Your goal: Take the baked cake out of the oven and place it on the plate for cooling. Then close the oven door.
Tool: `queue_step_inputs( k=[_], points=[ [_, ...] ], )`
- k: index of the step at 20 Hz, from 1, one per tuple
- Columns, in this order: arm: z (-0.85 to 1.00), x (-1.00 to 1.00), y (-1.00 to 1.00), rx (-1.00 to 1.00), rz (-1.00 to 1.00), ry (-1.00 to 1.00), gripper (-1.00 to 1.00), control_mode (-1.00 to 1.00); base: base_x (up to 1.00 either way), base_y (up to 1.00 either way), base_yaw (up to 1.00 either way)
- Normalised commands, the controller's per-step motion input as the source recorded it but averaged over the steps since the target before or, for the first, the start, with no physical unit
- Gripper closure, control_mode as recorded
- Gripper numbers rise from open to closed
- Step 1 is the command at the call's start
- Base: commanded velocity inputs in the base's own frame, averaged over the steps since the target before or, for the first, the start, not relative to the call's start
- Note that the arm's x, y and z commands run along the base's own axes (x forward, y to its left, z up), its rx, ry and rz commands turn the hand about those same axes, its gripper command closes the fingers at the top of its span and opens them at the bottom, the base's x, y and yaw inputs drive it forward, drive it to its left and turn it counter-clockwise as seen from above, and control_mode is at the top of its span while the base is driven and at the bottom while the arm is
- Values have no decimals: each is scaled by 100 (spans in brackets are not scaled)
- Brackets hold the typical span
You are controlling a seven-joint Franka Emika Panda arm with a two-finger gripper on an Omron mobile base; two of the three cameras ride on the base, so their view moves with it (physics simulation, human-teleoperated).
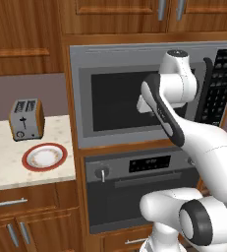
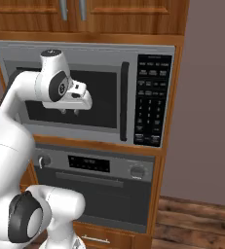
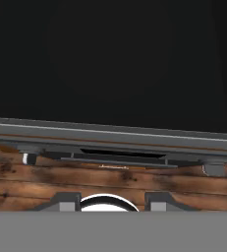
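Right base view: gripper (image 2: 69,112) hovering before microwave (image 2: 84,92), jaws slightly apart, empty; oven door (image 2: 102,197) at 6 o'clock, shut; opening it pending, needing descent to handle (image 2: 88,179)

The grey oven (image 1: 134,192) stands with its oven door (image 1: 139,204) shut; the red-rimmed plate (image 1: 44,157) lies bare.
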Motion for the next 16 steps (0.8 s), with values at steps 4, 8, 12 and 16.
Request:
queue_step_inputs(
  k=[4,8,12,16],
  points=[
    [0,0,0,0,0,0,-100,100,-7,4,-1],
    [0,0,0,0,0,0,-100,100,-48,24,-29],
    [0,0,0,0,0,0,-100,100,-70,23,-40],
    [0,0,0,0,0,0,-100,100,-56,35,-41]
  ],
)
